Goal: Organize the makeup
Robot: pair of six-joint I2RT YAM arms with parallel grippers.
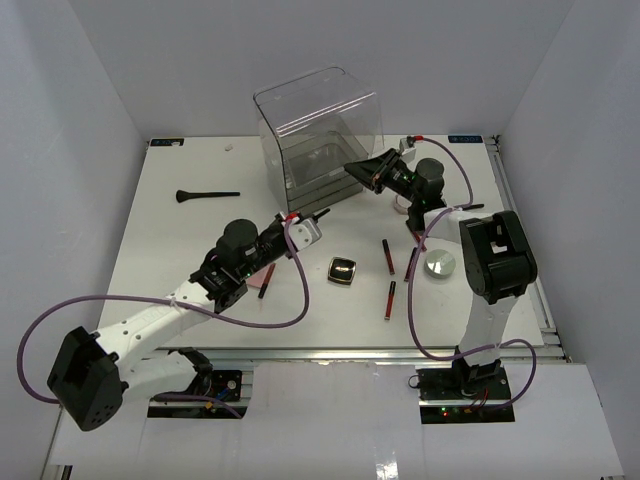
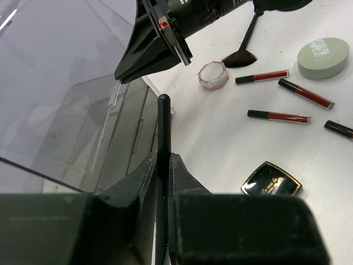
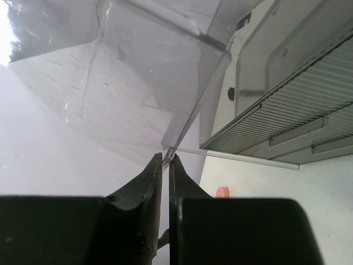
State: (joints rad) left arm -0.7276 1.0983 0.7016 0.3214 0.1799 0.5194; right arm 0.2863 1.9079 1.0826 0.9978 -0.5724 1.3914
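Stowing apparently in hand: right claw (image 3: 166, 160) clamps clear acrylic lid edge (image 3: 194, 107); left claw (image 2: 163, 160), clamped on slim black stick (image 2: 164, 118), should next feed it ahead.

Overhead view; wrist close-ups at box (image 1: 320, 130)

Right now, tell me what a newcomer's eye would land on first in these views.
The tall clear acrylic box at the far middle of the table dominates, and the right end effector is pinching a clear panel at its front. Beside it, the left end effector grips a slim black stick. Red-and-black tubes, a black compact and a round tin lie scattered nearer the arms.
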